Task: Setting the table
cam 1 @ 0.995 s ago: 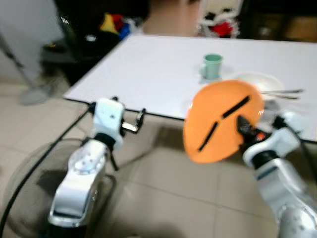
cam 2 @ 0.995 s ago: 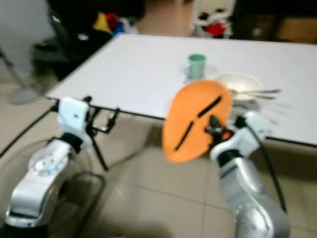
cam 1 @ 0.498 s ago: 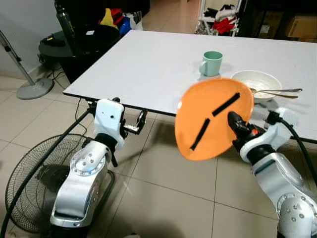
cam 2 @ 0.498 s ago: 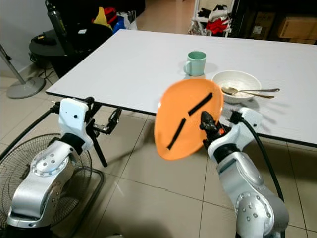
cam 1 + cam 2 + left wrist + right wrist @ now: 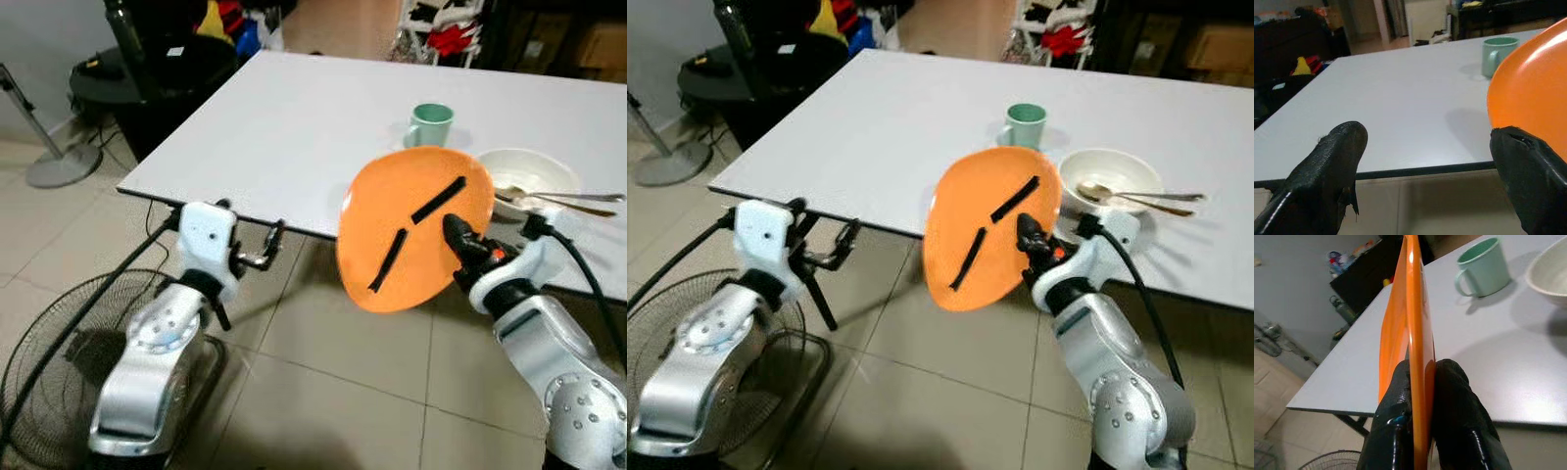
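Your right gripper (image 5: 1418, 396) is clamped on the rim of the orange plate (image 5: 416, 230), one black finger on each face. You hold the plate nearly upright, tilted, at the near edge of the white table (image 5: 294, 127), part of it over the tabletop and part over the tiled floor (image 5: 323, 392). Two black strips cross the face of the plate turned toward you.

Your left gripper (image 5: 1425, 186) hangs just below and in front of the table's near edge, fingers (image 5: 1332, 166) spread wide apart, nothing between them.

On the table: a green mug (image 5: 429, 124) stands upright, well in from the edge. To its right sits a white bowl (image 5: 529, 171) with cutlery (image 5: 573, 201) resting across its rim, handles pointing right. The plate's upper edge sits close to the bowl in your head views; you cannot tell whether they touch.

A floor fan (image 5: 49, 362) lies by your left arm. Dark furniture and coloured clutter (image 5: 211, 20) stand beyond the table's far left corner.
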Robot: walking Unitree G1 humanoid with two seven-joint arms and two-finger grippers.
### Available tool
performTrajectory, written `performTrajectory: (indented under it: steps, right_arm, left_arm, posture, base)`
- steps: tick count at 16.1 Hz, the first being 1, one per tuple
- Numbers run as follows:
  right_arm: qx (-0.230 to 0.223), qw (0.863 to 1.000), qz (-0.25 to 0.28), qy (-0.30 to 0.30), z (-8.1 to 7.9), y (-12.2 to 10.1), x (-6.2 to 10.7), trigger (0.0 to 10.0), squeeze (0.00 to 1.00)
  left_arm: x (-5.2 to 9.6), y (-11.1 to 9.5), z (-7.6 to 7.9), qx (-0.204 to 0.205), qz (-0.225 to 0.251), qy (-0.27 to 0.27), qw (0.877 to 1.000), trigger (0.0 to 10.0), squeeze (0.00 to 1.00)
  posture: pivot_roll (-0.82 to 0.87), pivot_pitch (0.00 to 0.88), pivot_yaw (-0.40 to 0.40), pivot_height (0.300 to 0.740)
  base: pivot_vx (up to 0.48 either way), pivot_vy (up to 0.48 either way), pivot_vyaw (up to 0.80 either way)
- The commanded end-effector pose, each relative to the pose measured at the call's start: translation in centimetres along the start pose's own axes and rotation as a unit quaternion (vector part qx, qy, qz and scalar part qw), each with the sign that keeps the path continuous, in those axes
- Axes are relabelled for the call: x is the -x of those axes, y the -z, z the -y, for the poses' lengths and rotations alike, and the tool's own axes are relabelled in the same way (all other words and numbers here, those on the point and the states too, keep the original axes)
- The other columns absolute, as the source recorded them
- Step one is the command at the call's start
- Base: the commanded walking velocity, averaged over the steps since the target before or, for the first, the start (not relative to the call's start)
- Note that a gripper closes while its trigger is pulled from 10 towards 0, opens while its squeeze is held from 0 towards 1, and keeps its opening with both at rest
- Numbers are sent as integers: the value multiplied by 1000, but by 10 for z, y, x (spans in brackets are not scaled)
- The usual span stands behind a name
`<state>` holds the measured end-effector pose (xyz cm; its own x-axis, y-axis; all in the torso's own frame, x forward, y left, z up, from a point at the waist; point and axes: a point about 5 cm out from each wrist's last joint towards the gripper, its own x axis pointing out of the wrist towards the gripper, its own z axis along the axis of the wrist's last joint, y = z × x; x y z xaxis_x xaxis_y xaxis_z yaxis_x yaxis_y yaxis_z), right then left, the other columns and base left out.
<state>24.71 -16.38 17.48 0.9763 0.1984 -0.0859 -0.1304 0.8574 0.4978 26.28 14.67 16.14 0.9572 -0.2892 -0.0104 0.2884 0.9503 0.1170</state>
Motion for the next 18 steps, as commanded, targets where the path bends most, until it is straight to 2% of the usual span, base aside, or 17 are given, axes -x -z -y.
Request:
performTrajectory:
  steps: [1, 18]
  right_arm:
    - [-1, 1000, 20, -24, -6, -8, 0, 10000, 0]
    - [15, 999, 1, -35, -8, -2, 3, 10000, 0]
  left_arm:
    - [0, -2, 1, 2, 2, 5, 1000, 10000, 0]
    - [1, -1, -5, 8, 0, -1, 1000, 10000, 0]
  posture:
    - [56, 0, 66, 740]
    - [56, 0, 71, 740]
  base:
    - [315, 0, 0]
    - [310, 0, 0]
